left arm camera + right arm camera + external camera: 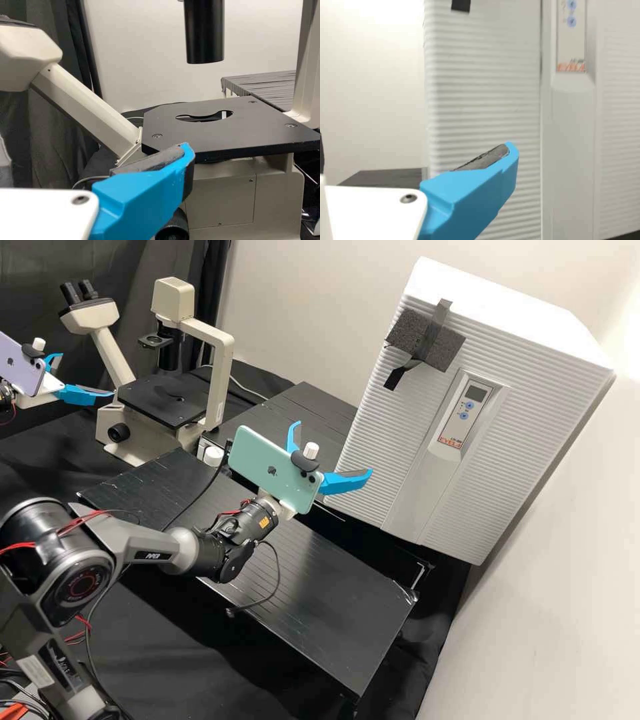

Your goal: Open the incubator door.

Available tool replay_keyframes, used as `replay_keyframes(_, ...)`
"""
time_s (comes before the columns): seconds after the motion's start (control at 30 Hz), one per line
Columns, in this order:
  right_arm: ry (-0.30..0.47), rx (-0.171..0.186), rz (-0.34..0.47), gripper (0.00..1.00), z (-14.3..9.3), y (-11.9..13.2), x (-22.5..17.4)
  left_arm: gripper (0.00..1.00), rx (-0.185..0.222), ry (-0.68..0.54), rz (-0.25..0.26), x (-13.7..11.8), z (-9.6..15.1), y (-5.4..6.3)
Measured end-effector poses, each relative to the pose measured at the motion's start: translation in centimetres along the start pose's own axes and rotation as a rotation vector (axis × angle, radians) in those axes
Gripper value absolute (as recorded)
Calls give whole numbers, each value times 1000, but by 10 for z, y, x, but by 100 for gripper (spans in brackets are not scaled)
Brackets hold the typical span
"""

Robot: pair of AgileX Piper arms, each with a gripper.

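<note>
A plain pale wall (320,300) stands at the back; a dark curtain (203,290) hangs in folds at the high view's upper left; another stretch of pale wall (550,620) runs down the right side, brightest near the top, where light washes it; black cloth (167,653) lies creased beneath a long, grooved black platform (320,603), with a second black platform (297,403) behind it.

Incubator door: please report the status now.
Right pincer open, facing closed incubator door. Left pincer open, near microscope. Nothing seen between right pincer and door.
</note>
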State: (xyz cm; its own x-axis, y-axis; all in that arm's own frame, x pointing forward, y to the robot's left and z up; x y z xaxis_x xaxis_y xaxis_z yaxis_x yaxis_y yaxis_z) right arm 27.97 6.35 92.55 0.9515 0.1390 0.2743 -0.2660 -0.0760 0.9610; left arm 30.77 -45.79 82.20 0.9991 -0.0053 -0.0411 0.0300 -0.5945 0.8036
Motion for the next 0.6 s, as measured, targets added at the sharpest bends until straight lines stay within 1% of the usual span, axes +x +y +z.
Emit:
replay_keyframes(0.03,-5,6,4,100,-2,3,1,100,0,0,0,0,0,0)
replay_keyframes(0.1,-7,7,12,100,-3,7,1,100,0,0,0,0,0,0)
replay_keyframes(0.13,-11,17,15,100,-4,9,2,100,0,0,0,0,0,0)
replay_keyframes(0.27,-16,15,21,100,-8,15,3,100,0,0,0,0,0,0)
replay_keyframes(0.37,-25,16,17,100,-10,15,5,100,0,0,0,0,0,0)
replay_keyframes(0.43,-51,-1,24,100,-12,14,8,100,0,0,0,0,0,0)
replay_keyframes(0.5,-98,-25,20,100,-14,11,11,100,0,0,0,0,0,0)
replay_keyframes(0.57,-131,-34,25,100,-17,10,14,100,0,0,0,0,0,0)
replay_keyframes(0.6,-148,-33,30,100,-18,10,15,100,0,0,0,0,0,0)
